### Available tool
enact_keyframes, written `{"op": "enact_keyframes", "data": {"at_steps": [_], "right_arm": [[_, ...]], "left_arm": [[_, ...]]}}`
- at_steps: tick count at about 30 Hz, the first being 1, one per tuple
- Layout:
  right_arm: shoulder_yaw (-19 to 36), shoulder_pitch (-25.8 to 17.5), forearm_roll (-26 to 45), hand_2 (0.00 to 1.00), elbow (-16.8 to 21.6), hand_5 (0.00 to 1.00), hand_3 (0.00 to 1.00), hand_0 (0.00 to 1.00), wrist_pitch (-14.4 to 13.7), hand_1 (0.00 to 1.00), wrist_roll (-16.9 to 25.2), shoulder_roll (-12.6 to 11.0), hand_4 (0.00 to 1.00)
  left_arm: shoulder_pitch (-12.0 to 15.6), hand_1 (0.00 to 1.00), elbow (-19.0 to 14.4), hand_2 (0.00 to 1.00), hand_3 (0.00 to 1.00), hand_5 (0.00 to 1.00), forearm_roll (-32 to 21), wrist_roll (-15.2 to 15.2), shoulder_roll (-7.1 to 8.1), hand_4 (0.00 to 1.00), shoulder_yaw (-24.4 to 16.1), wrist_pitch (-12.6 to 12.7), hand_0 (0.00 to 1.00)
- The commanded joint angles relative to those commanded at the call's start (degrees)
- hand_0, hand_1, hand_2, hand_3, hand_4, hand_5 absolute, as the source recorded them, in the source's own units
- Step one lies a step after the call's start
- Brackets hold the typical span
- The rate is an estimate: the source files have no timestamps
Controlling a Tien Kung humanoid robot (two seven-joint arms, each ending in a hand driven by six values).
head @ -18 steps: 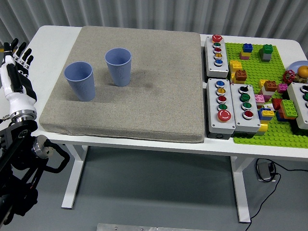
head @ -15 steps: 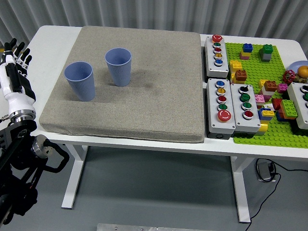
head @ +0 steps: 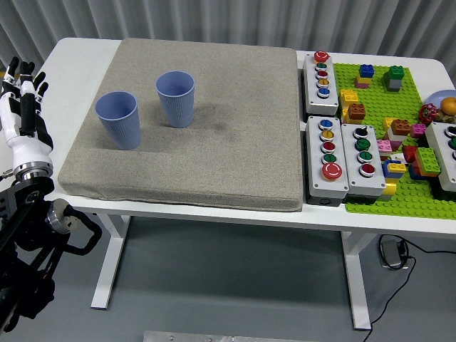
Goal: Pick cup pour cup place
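Two upright blue cups (head: pixel 118 120) on mat (head: pixel 214 142)

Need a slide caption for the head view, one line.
Left hand open at the table's left edge, two blue cups upright on the grey mat.

Two upright ribbed blue plastic cups (head: pixel 118 120) (head: pixel 175 98) stand near each other at ten o'clock on the grey felt mat (head: pixel 214 142); the mat's three-o'clock half lies open.

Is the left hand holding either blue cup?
No, the left hand is open at the table's left edge, apart from both blue cups.
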Motion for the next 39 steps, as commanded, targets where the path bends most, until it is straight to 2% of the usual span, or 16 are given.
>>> {"op": "enact_keyframes", "data": {"at_steps": [2,3,8,9,14,15,21,24,31,39], "right_arm": [[0.04,0.07,-0.01,0.493,0.00,0.281,0.536,0.670,0.00,0.548,0.02,-0.01,0.002],[0.03,0.09,0.12,0.493,0.00,0.280,0.536,0.670,0.03,0.548,0.05,-0.04,0.002],[0.07,0.21,0.08,0.493,-0.01,0.280,0.536,0.670,0.14,0.548,0.05,-0.11,0.002],[0.09,0.21,0.06,0.493,-0.02,0.279,0.536,0.670,0.17,0.548,0.05,-0.12,0.002],[0.31,0.18,-0.20,0.493,-0.01,0.279,0.536,0.670,0.26,0.548,-0.02,-0.14,0.002],[0.36,0.18,-0.30,0.493,0.00,0.279,0.536,0.669,0.27,0.548,-0.04,-0.14,0.002],[0.57,0.14,-0.80,0.492,0.02,0.279,0.536,0.669,0.29,0.548,-0.21,-0.14,0.002],[0.60,0.12,-1.02,0.492,0.04,0.279,0.536,0.669,0.30,0.548,-0.28,-0.13,0.002],[0.50,-0.05,-1.17,0.492,0.09,0.279,0.536,0.670,0.22,0.548,-0.34,-0.10,0.002],[0.46,-0.26,-1.43,0.493,0.21,0.281,0.536,0.670,-0.04,0.548,-0.54,-0.06,0.002]], "left_arm": [[0.50,0.801,-0.40,0.862,0.909,0.872,0.74,0.14,0.57,0.855,0.07,-0.43,0.812],[0.92,0.810,-0.68,0.883,0.943,0.352,1.95,0.46,0.98,0.773,-0.02,-0.28,0.812],[2.08,0.810,-1.32,0.883,0.943,0.352,6.54,1.64,3.10,0.773,0.49,-0.15,0.812],[2.39,0.828,-1.52,0.941,0.998,0.248,7.16,1.89,3.62,0.841,0.56,-0.19,0.818],[3.64,0.828,-2.16,0.941,0.998,0.248,9.26,2.93,5.18,0.841,0.57,-0.50,0.818],[3.89,0.824,-2.27,0.972,0.998,0.207,9.56,3.14,5.41,0.851,0.57,-0.66,0.813],[6.08,0.818,-3.39,0.977,0.998,0.211,12.26,4.74,7.14,0.863,1.05,-1.93,0.816],[6.94,0.818,-3.77,0.977,0.998,0.211,12.35,4.94,7.70,0.863,1.66,-2.15,0.816],[9.63,0.821,-4.60,0.978,0.975,0.219,11.16,5.02,10.33,0.860,3.76,-2.39,0.822],[10.11,0.844,-3.37,0.980,0.951,0.240,11.39,5.41,11.25,0.862,6.42,-2.47,0.853]]}}
